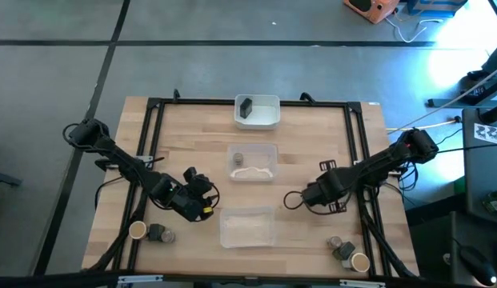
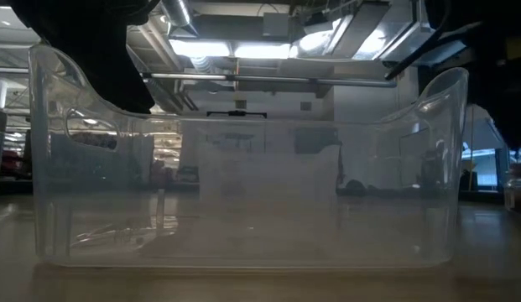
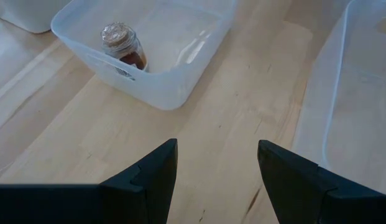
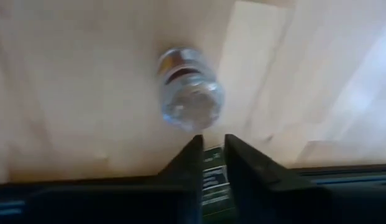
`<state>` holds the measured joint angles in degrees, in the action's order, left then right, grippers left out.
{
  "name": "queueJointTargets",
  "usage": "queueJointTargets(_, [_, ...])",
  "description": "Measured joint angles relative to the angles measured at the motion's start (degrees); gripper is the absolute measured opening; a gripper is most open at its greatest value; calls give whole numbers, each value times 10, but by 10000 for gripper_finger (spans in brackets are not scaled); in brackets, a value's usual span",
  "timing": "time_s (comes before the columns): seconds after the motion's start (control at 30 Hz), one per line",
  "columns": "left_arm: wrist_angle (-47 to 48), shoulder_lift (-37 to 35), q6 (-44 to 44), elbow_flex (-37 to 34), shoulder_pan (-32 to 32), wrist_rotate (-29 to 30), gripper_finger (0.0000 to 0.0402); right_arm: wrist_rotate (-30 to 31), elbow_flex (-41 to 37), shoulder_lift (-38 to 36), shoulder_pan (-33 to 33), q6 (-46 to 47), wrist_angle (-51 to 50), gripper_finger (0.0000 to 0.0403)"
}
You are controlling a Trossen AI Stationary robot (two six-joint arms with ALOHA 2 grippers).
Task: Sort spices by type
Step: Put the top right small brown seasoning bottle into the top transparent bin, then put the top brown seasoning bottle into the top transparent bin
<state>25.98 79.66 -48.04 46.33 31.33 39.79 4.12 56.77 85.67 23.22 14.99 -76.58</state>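
High view: a wooden bench with three trays in a centre column. The right tool, right of centre, has its fingers nearly together with nothing between them; a clear spice jar lies just ahead, likely missed. The left tool, lower left, hangs released and empty. Unsorted spices wait at the lower corners for pickup.

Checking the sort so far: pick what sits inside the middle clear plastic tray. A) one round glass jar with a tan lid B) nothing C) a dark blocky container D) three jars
A: the left wrist view shows a single round glass jar with a tan lid standing in a corner of the clear plastic tray.
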Motion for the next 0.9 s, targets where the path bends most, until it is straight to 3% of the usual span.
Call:
queueJointTargets(0.13, [0, 0, 3, 0, -1, 0, 205, -22, 0, 0, 0, 2, 0, 142])
queueJointTargets(0.3, [0, 0, 3, 0, -4, 0, 205, -5, -7, 0, 0, 2, 28, 227])
queueJointTargets(0.47, [0, 0, 7, 0, -7, 0, 205, -22, -51, 0, 0, -2, 76, 272])
queueJointTargets(0.67, [0, 0, 11, 0, -7, 0, 205, -19, -80, 0, 0, -3, 133, 264])
queueJointTargets(0.9, [0, 0, 7, 0, -7, 0, 205, 3, -92, -1, 0, -5, 145, 195])
